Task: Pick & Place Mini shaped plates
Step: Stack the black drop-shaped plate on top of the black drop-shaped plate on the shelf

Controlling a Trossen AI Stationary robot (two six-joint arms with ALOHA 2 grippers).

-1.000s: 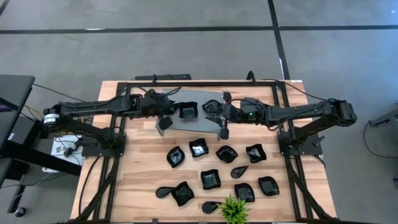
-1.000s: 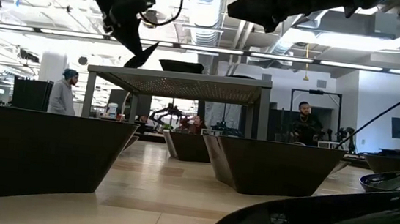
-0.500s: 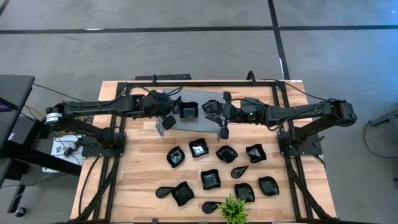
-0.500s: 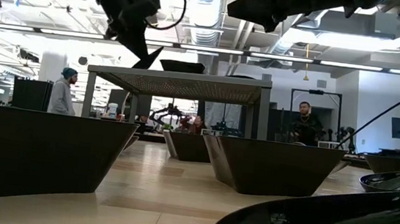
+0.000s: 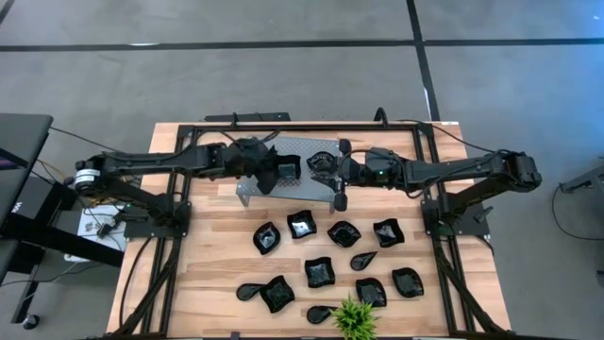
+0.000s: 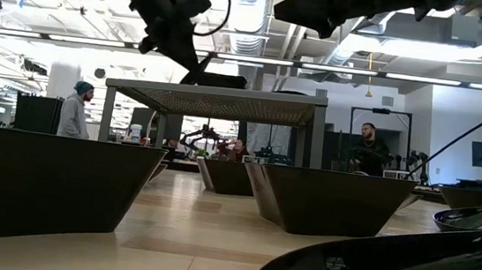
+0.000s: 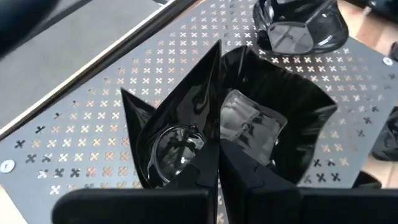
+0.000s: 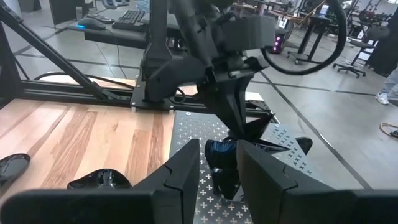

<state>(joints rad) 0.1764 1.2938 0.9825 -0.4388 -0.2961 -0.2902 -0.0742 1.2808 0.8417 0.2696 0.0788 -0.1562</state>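
Left wrist view: left gripper [image 7: 217,158] fingers straddle, clenched, the squarish glossy black mini plate's [image 7: 273,134] near rim.

Stand [image 5: 304,144]: I see it at 12 o'clock on the desk [image 5: 212,255].
On the stand: two mini shaped plates, one [image 5: 286,168] toward 9, one [image 5: 322,162] toward 3.
Left claw [image 5: 266,172]: at the 9 o'clock plate.
Right claw [image 5: 338,175]: at the stand's 3 o'clock edge.
Remaining plates [image 5: 318,272]: spread toward 6.
Plant [image 5: 355,319]: at 6, desk edge.
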